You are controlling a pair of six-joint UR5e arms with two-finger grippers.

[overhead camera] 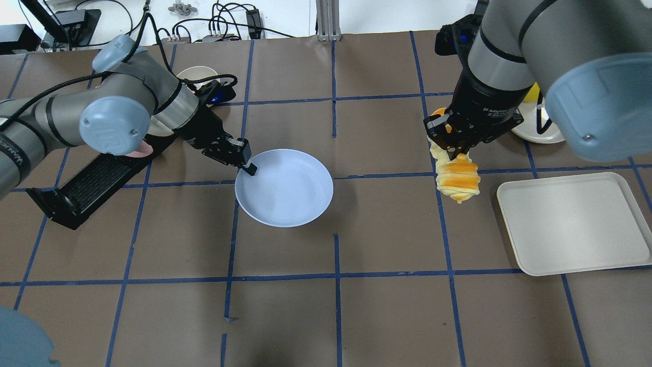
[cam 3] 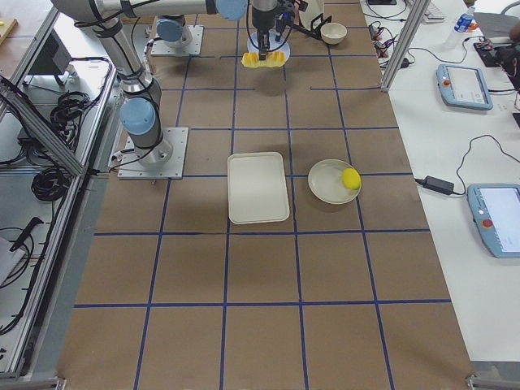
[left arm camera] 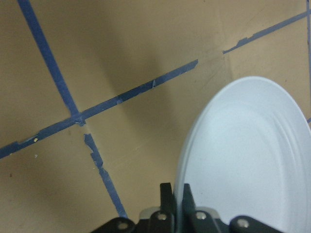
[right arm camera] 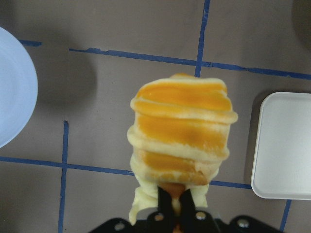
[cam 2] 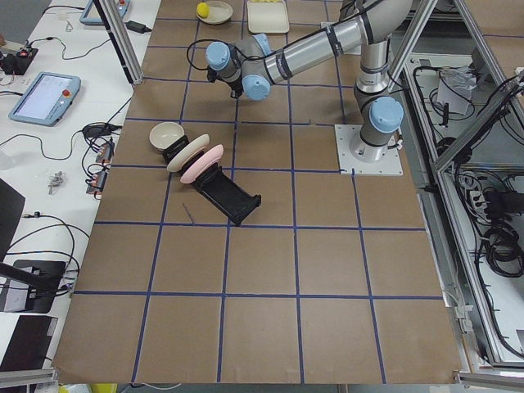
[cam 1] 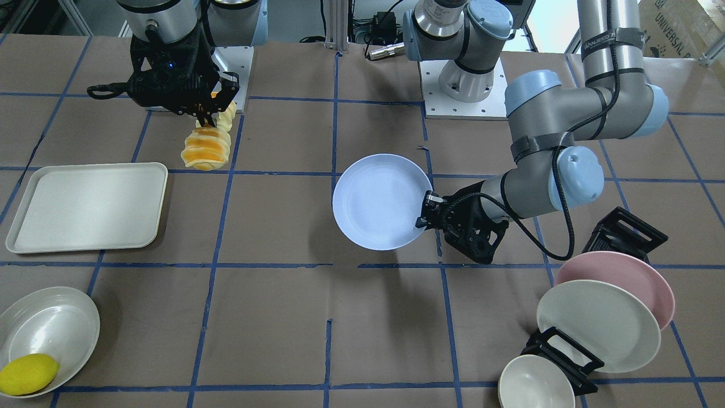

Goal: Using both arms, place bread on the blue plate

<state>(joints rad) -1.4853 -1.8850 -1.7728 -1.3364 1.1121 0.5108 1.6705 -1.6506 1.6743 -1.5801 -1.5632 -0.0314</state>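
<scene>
Currently my left gripper [cam 1: 425, 211] is clamped on the near rim of the blue plate [cam 1: 378, 201], its 2 fingers pinching the edge between them, as my left wrist view shows plainly. The plate looks raised off the brown table [cam 1: 272, 317], with its shadow spread on the paper beneath it, and it sits near the table's middle with nothing on it.

My right gripper [cam 1: 207, 118] is closed on the middle of the bread [cam 1: 205, 148]. The loaf hangs from the fingers with its orange and cream ridges pointing down and away, clear of the table. It is well apart from the blue plate, over on my right side, and just beside the corner of the cream tray [cam 1: 85, 207].

Past the tray, a yellow lemon [cam 1: 28, 373] lies in a white bowl [cam 1: 54, 320]. On my left side a black rack [cam 1: 623, 232] holds a pink plate [cam 1: 637, 275] and a cream plate [cam 1: 595, 323] leaning together.
</scene>
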